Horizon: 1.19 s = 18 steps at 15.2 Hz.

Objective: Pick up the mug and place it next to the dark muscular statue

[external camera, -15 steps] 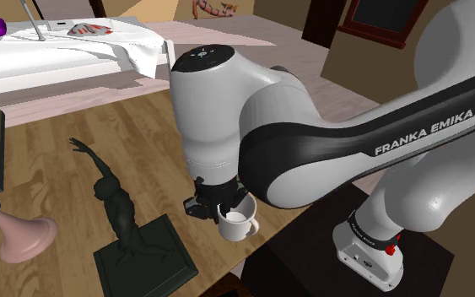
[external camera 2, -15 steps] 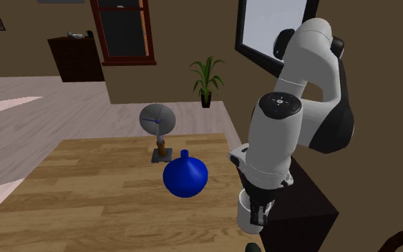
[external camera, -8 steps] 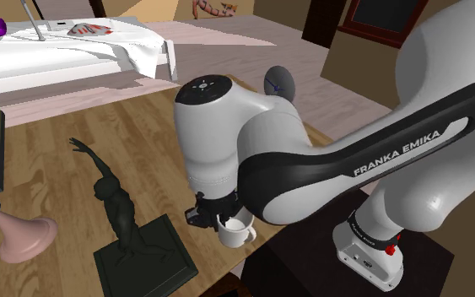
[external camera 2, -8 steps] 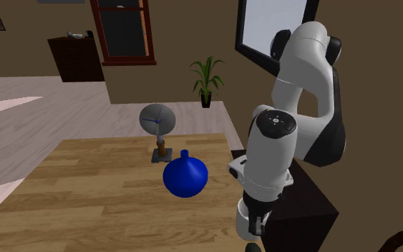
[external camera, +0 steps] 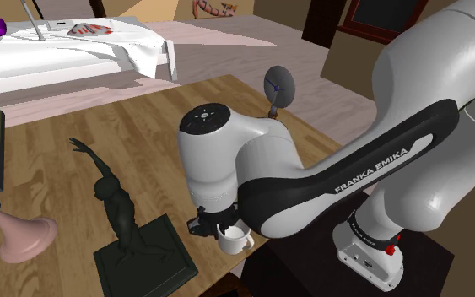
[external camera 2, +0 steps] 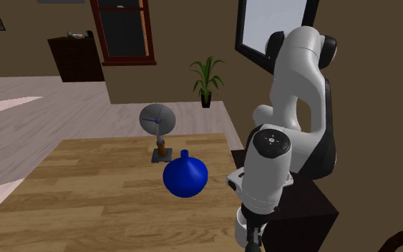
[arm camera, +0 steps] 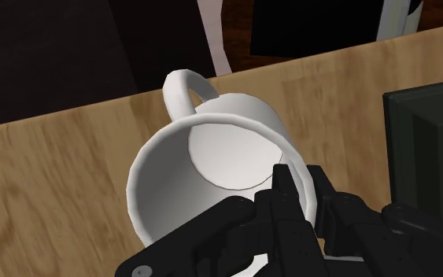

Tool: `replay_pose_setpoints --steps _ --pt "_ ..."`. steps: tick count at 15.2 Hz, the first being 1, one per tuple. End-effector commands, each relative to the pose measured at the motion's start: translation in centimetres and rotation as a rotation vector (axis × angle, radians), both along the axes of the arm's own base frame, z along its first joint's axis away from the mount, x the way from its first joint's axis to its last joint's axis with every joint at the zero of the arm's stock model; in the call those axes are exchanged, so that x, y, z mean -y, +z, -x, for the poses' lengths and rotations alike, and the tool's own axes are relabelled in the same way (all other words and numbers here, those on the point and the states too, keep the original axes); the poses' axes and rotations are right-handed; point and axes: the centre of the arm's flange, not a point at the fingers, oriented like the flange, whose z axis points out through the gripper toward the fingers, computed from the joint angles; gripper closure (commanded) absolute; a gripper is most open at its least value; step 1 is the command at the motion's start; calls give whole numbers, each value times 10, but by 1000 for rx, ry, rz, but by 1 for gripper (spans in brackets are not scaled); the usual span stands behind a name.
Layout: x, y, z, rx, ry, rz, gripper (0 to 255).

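Arm (external camera: 345, 164): white with dark joints, folded into a steep arch, the forearm sloping down toward the pincer.
Wrist (external camera: 218, 160): directly above the pincer, round end cap facing up, axis close to vertical.
Pincer (external camera: 217, 228): all black, pointing straight down, tucked low under the wrist.
Fingers (arm camera: 284, 189): drawn close, one inside and one outside the wall of the white mug (arm camera: 227, 149).
Grip: the mug's rim is clamped between the two fingers, on the side opposite its handle.

A home, by its white bed (external camera: 75, 55), potted plant (external camera 2: 205, 80) and dark dresser (external camera 2: 78, 57).
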Motion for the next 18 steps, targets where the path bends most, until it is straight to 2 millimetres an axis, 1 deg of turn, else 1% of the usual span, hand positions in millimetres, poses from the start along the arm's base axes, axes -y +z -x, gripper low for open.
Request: replay_pose_setpoints --steps 1,7,8,13,16,17,18 --pt "0 -4 0 1 0 -1 255" --pt "0 -4 0 1 0 -1 255" --pt "0 -4 0 1 0 -1 0" --pt "0 -4 0 1 0 -1 0" --pt "-2 36 -2 1 0 -1 0" --pt "-3 46 -2 1 0 -1 0" --pt "-3 46 -2 1 0 -1 0"
